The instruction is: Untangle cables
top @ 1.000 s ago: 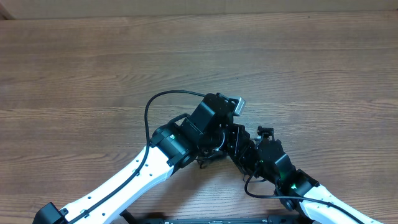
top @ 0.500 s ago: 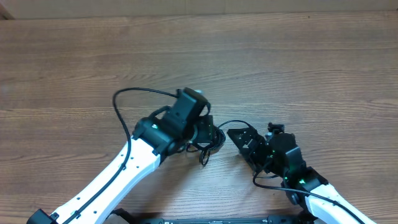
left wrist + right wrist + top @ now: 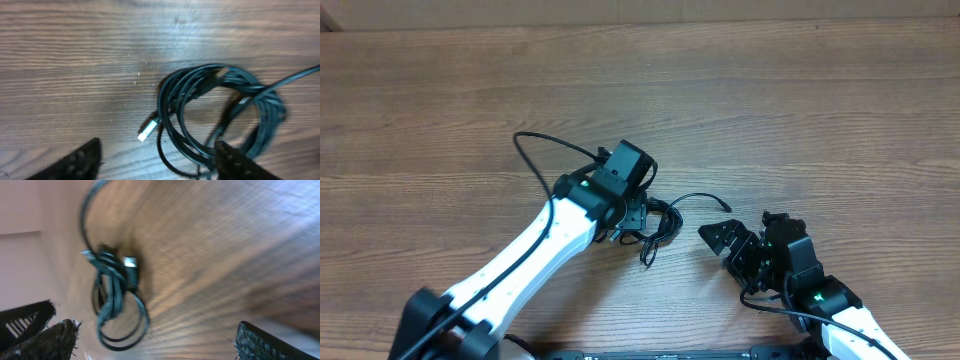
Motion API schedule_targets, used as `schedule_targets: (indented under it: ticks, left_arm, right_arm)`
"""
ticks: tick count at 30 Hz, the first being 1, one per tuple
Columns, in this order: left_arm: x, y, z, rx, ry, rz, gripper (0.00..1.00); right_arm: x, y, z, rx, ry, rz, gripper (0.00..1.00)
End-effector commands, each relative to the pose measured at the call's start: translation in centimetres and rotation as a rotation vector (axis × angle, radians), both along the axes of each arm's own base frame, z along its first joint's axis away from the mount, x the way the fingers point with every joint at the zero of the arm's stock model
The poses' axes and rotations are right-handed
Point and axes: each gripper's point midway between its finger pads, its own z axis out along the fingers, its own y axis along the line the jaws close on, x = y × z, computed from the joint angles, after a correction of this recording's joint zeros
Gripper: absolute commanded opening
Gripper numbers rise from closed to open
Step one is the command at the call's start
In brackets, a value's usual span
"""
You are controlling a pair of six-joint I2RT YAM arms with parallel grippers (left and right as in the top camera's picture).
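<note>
Bare brown wood-grain table (image 3: 820, 100), lighter strip (image 3: 620, 12) along far edge. Near the middle, black cables (image 3: 665, 222) bunched in a loose coil, just beside left gripper (image 3: 156, 150), fingers spread. Right gripper (image 3: 725, 240) near, wide apart, empty.

i can read no writing, label, brand mark or number in any of my views. the cables (image 3: 265, 100) and the wooden table (image 3: 800, 100) show no legible lettering, and my right wrist view is too blurred to make out fine print.
</note>
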Motion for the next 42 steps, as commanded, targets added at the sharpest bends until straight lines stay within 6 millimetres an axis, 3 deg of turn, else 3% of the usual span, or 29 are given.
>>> schedule_targets:
  ticks: [1, 5, 10, 12, 15, 16, 20, 25, 35, 42]
  left_arm:
    - [-0.1, 0.2, -3.1, 0.048, 0.066, -0.017, 0.62]
    - [-0.3, -1.6, -5.3, -0.012, 0.132, -0.050, 0.58]
    - [-0.7, -2.0, -7.7, -0.008, 0.195, -0.054, 0.42]
    - [-1.0, -2.0, -8.6, 0.001, 0.222, -0.054, 0.34]
    - [-1.3, -1.9, -9.5, 0.011, 0.250, -0.053, 0.08]
    - [-1.4, -1.9, -9.6, 0.014, 0.255, -0.053, 0.04]
    - [-1.2, -1.9, -9.5, 0.012, 0.251, -0.052, 0.04]
    - [-0.9, -2.1, -8.0, 0.002, 0.251, -0.007, 0.04]
    - [0.6, -3.0, -1.0, -0.142, 0.183, 0.323, 0.04]
    - [-0.2, -1.7, -0.1, -0.215, 0.247, 0.721, 0.04]
  right_arm:
    - [-0.4, 0.0, 0.1, -0.012, 0.008, 0.024, 1.00]
    - [-1.1, -0.2, -0.6, -0.029, 0.047, 0.028, 1.00]
    - [-1.1, -0.2, -0.6, -0.028, 0.047, 0.024, 1.00]
    - [-1.2, -0.1, -0.5, -0.019, 0.053, 0.028, 1.00]
    - [-1.3, 0.1, -0.5, -0.009, 0.060, 0.030, 1.00]
    - [-1.3, 0.1, -0.5, -0.007, 0.064, 0.026, 1.00]
    - [-1.3, 0.1, -0.5, -0.006, 0.066, 0.024, 1.00]
    - [-1.4, -0.1, -0.7, -0.014, 0.074, 0.021, 1.00]
    - [-1.5, 0.1, -0.6, -0.019, 0.056, 0.050, 1.00]
    - [-2.6, 4.4, 3.8, 0.160, -0.156, 0.384, 1.00]
